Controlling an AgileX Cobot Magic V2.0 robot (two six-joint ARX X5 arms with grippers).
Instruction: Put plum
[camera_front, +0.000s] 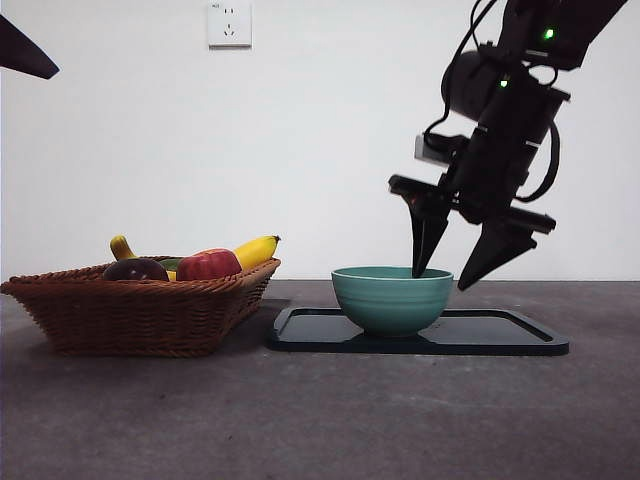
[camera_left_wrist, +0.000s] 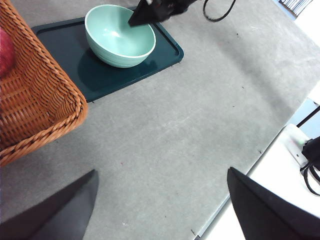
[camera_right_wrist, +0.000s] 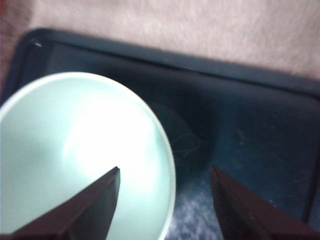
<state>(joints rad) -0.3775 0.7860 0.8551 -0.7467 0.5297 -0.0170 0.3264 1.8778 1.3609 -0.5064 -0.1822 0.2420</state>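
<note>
Wicker was recorded as the material of the basket (camera_front: 140, 315) in which the plum (camera_front: 135, 269) lay, at the near side of the fruit pile, just beside the red apple (camera_front: 208, 264) and in front of two bananas (camera_front: 256, 249). The plum was seen only in the front view, its lower half hidden by the basket rim.

The right end effector (camera_front: 452, 262) was found released, its jaws spread astride the rim of the green bowl (camera_front: 391, 298): one jaw tip inside the bowl, the other outside above the dark tray (camera_front: 500, 336). Nothing was held. The bowl appeared empty in both wrist views. The left end effector (camera_left_wrist: 162, 210) was found released as well, held above the grey surface (camera_left_wrist: 200, 115) near the basket corner, holding nothing.

The plum was judged to be firm, smooth and glossy, hence liable to slip, and of modest weight. A grasp across its widest part, from above, was judged advisable, with moderate force so that the skin would not be bruised. Care was judged necessary to avoid the adjoining apple.

Being near round, the plum showed no evident long axis. Its stem end could not be made out, so its pointing direction could not be determined.
</note>
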